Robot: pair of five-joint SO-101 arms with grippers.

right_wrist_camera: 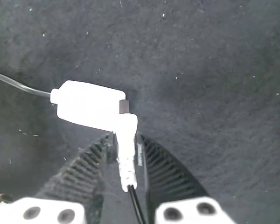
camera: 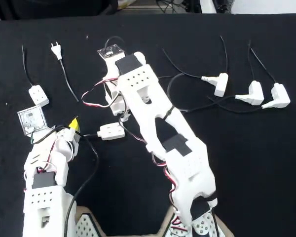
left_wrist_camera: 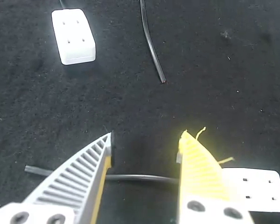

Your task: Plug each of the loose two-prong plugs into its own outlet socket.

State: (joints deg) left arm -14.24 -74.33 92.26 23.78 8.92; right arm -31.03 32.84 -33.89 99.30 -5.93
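Right pincer sits closest to its wrist lens, pressed together on a white two-prong plug that it pinches by the body, cord trailing back between the fingers. The plug's front end touches the side of a white outlet socket lying flat on the black worktop; whether the prongs are inside cannot be told.

Left pincer is spread wide, its yellow-lined fingers on either side of a black cable without touching it. Just beside one finger lies that same socket, and farther off a second socket, with the bare end of a thin cord near it.

From the high view the right arm covers its pincer and the pinched plug, which that arm's wrist view shows plainly. The high view adds a loose plug at the far left, well apart from both arms, and a row of three sockets at the far right, each with a plug seated in it
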